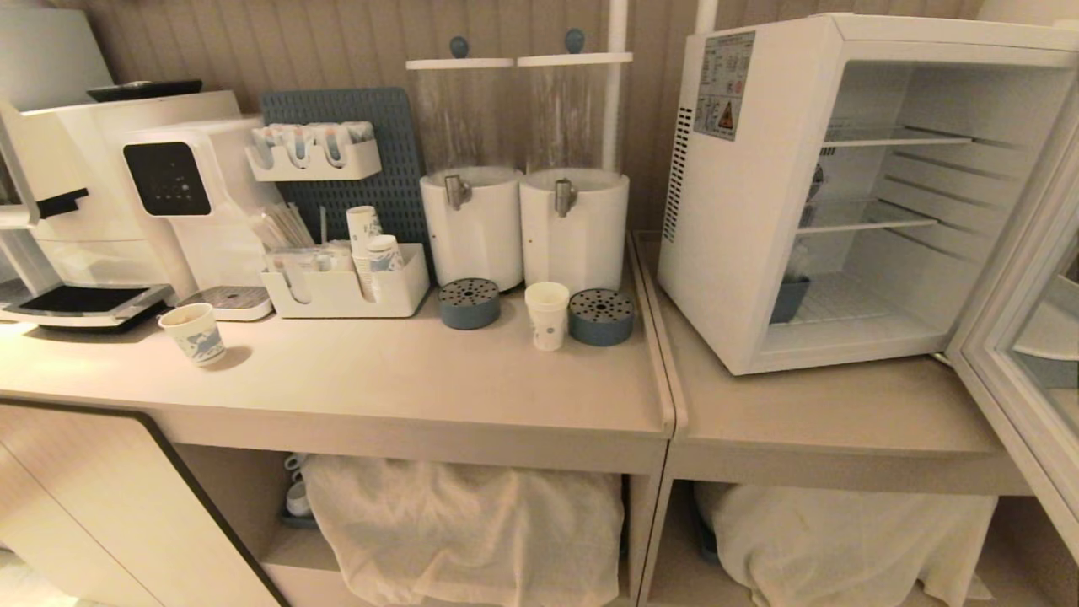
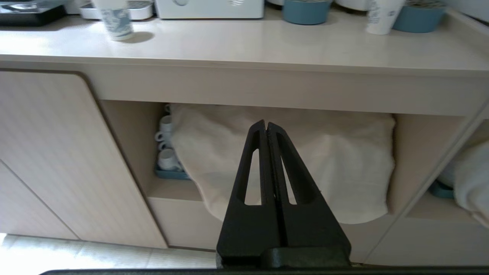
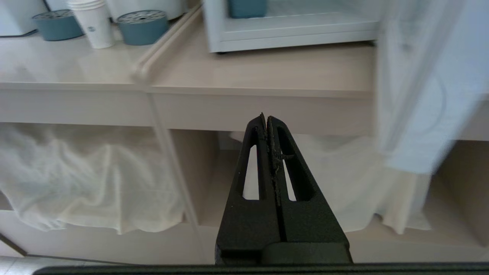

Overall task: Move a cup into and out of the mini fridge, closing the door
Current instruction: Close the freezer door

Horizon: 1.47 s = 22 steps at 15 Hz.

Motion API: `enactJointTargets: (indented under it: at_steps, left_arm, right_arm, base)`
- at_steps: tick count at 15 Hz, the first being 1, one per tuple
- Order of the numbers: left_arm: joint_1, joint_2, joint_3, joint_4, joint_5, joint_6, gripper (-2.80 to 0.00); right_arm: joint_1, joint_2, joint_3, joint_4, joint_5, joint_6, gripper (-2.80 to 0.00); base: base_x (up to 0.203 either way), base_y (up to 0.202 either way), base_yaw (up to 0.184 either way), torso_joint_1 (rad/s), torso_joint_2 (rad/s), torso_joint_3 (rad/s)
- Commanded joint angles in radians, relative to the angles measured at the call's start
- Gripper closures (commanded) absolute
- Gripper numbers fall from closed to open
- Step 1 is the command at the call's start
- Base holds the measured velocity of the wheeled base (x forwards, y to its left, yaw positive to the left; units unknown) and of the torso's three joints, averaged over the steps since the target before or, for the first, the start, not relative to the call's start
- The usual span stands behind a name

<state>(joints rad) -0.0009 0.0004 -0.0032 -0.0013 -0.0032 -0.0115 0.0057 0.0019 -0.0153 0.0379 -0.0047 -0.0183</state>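
The cup (image 1: 547,314) stands on the worktop (image 1: 405,379) between two blue drip trays. The mini fridge (image 1: 759,211) is open, its door (image 1: 1024,337) cut off at the frame edge. Left gripper (image 2: 266,124) and right gripper (image 3: 266,117) hang below worktop level, fingers pressed together, empty; neither appears in the head view.

Fridge mouth is wide open: the door (image 1: 1024,337) is swung out to the right, leaving the mini fridge (image 1: 742,211) reachable from the front. The counter (image 1: 405,379) ahead of the cup (image 1: 547,314) is bare, but two blue drip trays (image 1: 600,317) flank it closely, dispensers (image 1: 573,228) right behind.
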Motion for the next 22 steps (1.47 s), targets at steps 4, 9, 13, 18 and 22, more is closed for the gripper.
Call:
enactJointTargets:
  at_steps: [4, 9, 13, 18, 22]
  left_arm:
    - [-0.001, -0.002, 0.0, 0.0, 0.0, -0.001, 0.0]
    - [-0.001, -0.002, 0.0, 0.0, 0.0, -0.001, 0.0]
    - [-0.001, -0.002, 0.0, 0.0, 0.0, -0.001, 0.0]
    - [-0.001, -0.002, 0.0, 0.0, 0.0, -0.001, 0.0]
    - [-0.001, -0.002, 0.0, 0.0, 0.0, -0.002, 0.0]
  right_arm:
    - [0.0, 0.001, 0.0, 0.0, 0.0, 0.0, 0.0]
    - [0.0, 0.003, 0.0, 0.002, 0.0, -0.001, 0.0]
    - [0.0, 0.004, 0.0, 0.002, 0.0, -0.001, 0.0]
    - [0.0, 0.018, 0.0, 0.002, 0.0, 0.0, 0.0]
    - [0.001, 0.175, -0.142, -0.007, -0.001, 0.108, 0.0]
  base:
    - [0.0, -0.191, 0.0, 0.004, 0.0, 0.002]
    - [0.0, -0.192, 0.0, 0.0, 0.0, 0.004]
    - [0.0, -0.193, -0.001, 0.004, 0.0, 0.002]
    - [0.0, -0.18, 0.0, 0.001, 0.0, 0.003]
    - [0.0, -0.025, 0.0, 0.001, 0.0, 0.001]
